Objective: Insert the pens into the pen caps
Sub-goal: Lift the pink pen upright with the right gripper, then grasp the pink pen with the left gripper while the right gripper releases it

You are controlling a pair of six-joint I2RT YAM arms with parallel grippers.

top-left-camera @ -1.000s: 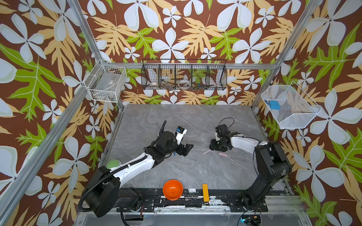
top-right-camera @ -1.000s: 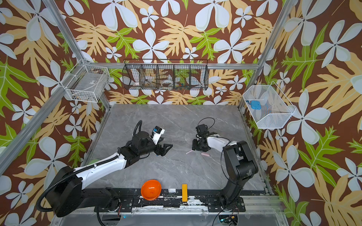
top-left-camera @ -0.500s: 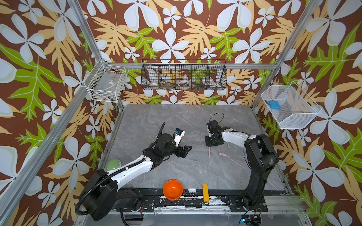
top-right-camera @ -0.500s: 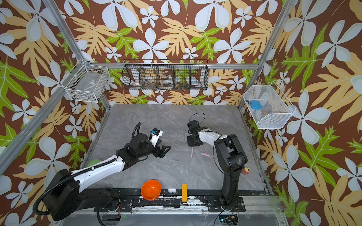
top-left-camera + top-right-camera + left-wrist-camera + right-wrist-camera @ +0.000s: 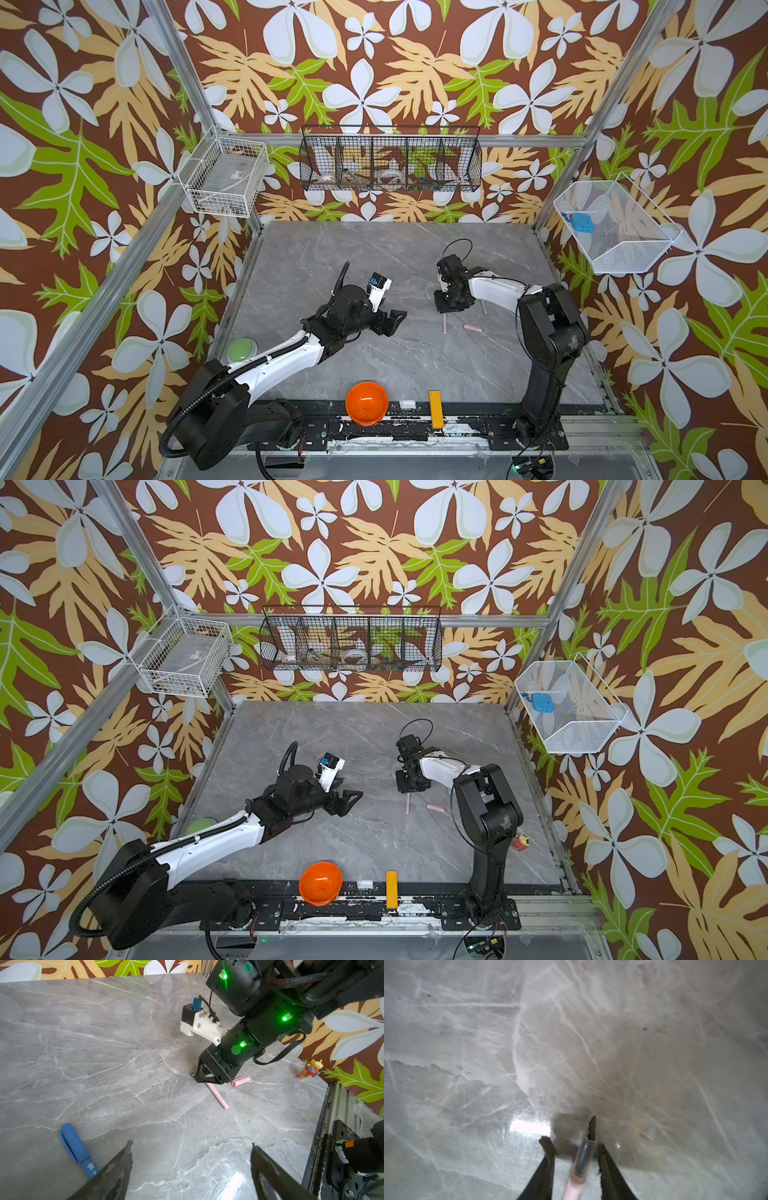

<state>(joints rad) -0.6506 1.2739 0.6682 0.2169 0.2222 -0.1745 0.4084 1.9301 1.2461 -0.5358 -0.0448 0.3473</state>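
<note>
Grip placement matters: R gripper (image 5: 573,1144) straddles pink pen (image 5: 217,1095) at tip end, jaws narrowed, pinch unclear, so clamp nearer mid-barrel; L gripper (image 5: 191,1144) gapes wide, empty.

Robot test cell, of the laboratory kind. Walled on three sides by panels (image 5: 374,62) papered in a leaf-and-flower print, held in a frame of aluminium bars (image 5: 532,142). Grey marble-look tabletop (image 5: 374,257), with a left arm (image 5: 282,357) and a right arm (image 5: 548,324) bolted to a black rail (image 5: 316,415) along its near edge. Hung on the walls: white wire basket (image 5: 224,178) and white mesh basket (image 5: 615,228) at the sides, black basket (image 5: 390,160) at the back. Loose props: orange bowl (image 5: 366,402), yellow bar (image 5: 435,408), green button (image 5: 241,348), toy figure (image 5: 518,843). Green status lights (image 5: 284,1018) on the right arm's joints.
</note>
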